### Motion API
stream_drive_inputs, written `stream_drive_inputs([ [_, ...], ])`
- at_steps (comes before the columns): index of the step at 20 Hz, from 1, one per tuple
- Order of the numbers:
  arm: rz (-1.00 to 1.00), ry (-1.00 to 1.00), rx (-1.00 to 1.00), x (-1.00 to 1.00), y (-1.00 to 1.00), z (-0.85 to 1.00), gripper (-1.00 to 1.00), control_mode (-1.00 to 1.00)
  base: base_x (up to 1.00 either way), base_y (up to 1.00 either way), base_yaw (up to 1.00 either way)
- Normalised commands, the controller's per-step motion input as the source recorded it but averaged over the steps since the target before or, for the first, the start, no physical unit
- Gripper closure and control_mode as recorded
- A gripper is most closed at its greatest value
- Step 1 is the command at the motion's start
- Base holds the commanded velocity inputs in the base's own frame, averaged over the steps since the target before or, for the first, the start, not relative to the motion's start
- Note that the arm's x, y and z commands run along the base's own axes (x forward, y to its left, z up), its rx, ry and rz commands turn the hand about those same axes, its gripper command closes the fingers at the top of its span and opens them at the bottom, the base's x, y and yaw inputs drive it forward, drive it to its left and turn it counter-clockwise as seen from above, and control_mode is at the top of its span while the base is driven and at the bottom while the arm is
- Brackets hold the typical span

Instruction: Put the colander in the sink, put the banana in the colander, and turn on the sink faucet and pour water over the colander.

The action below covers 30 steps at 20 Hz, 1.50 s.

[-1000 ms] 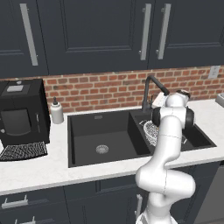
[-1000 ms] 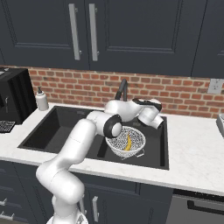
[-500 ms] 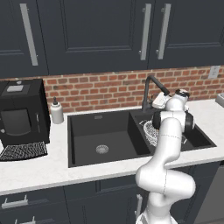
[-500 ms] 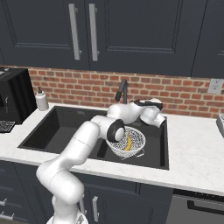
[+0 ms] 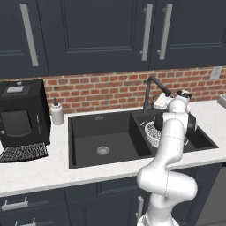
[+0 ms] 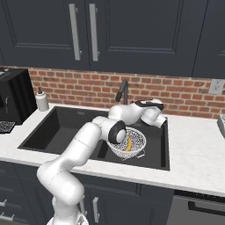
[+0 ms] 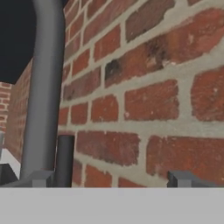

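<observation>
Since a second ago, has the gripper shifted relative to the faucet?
Yes. In the right base view the gripper has shifted only slightly, staying beside the faucet, jaws open.

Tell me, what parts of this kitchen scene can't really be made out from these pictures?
- Colander, left base view: the white arm covers most of it, and the banana inside.
- Banana, right base view: too small to tell whether it is wet.
- Faucet, hand view: its spout is cut off by the top edge.
- Faucet base, right base view: hidden behind the arm.
</observation>
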Motion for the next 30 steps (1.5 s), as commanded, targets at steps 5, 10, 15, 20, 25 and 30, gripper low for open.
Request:
stream_drive_inputs([
  [5, 0.00, 0.00, -0.01, 0.00, 0.20, 0.00, -1.00, -1.00, 0.00, 0.00, 0.00],
  [10, 0.00, 0.00, -0.01, 0.02, 0.12, 0.00, -1.00, -1.00, 0.00, 0.00, 0.00],
  [15, 0.00, 0.00, 0.00, 0.11, 0.00, 0.00, -1.00, -1.00, 0.00, 0.00, 0.00],
  [20, 0.00, 0.00, 0.00, 0.18, 0.00, 0.01, 1.00, -1.00, 0.00, 0.00, 0.00],
  [25, 0.00, 0.00, 0.00, 0.17, 0.00, 0.03, 1.00, -1.00, 0.00, 0.00, 0.00],
  [30, 0.00, 0.00, 0.00, 0.14, -0.05, 0.05, 1.00, -1.00, 0.00, 0.00, 0.00],
])
